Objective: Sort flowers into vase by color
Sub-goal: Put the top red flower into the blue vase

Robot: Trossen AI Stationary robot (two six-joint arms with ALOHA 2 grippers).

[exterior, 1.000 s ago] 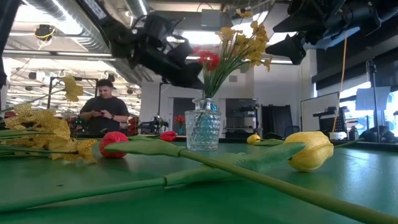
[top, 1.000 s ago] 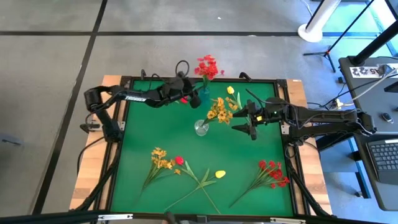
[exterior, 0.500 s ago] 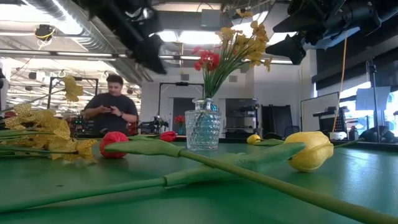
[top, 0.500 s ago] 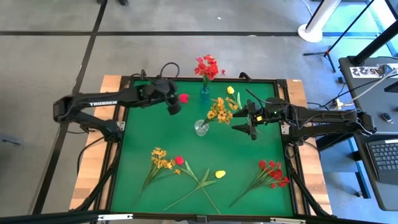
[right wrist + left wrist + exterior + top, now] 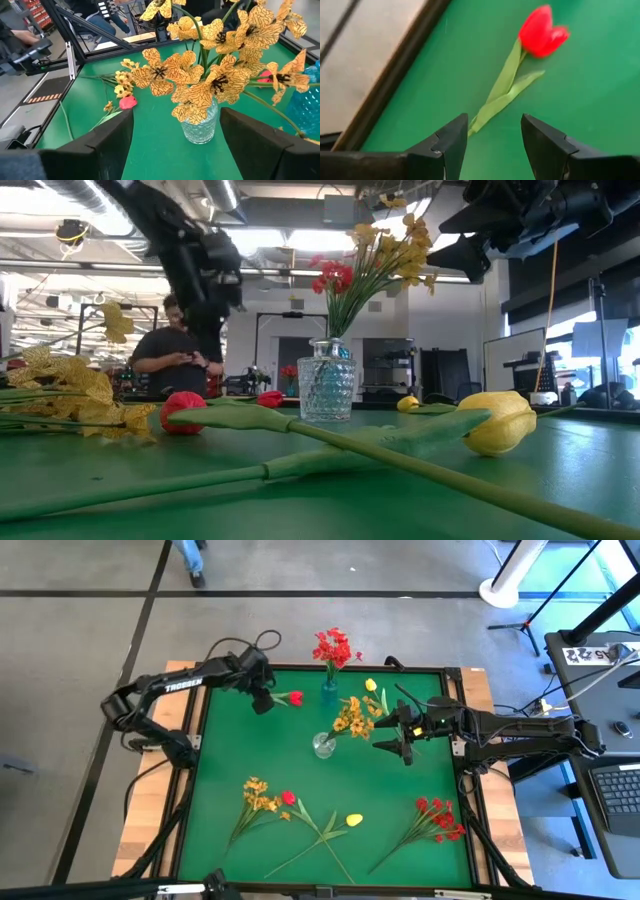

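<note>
My left gripper [image 5: 263, 701] [image 5: 494, 120] is open, low over the table's far left corner. Its fingers stand on either side of the stem end [image 5: 472, 131] of a single red bud [image 5: 295, 697] [image 5: 540, 37] that lies flat on the green mat. My right gripper [image 5: 404, 736] [image 5: 176, 112] hovers open, right of a clear glass vase [image 5: 323, 746] [image 5: 200, 127] holding yellow-orange blooms [image 5: 354, 716]. A blue vase [image 5: 329, 693] holds red blooms [image 5: 335, 646]. On the near mat lie a yellow-orange sprig [image 5: 257, 796], a red bud [image 5: 288, 797], a yellow bud [image 5: 353, 820] and a red cluster [image 5: 438, 816].
Another yellow bud [image 5: 370, 685] lies right of the blue vase. The table's raised black frame [image 5: 198, 740] [image 5: 395, 80] runs close beside my left gripper. A person [image 5: 180, 360] stands in the room beyond the far edge. Bare mat [image 5: 250, 745] lies on the left, between the vases and the frame.
My left gripper has drawn back from the blue vase toward the table's left edge and tipped to point down over the stem end of the red bud. The bud has stayed flat on the mat.
</note>
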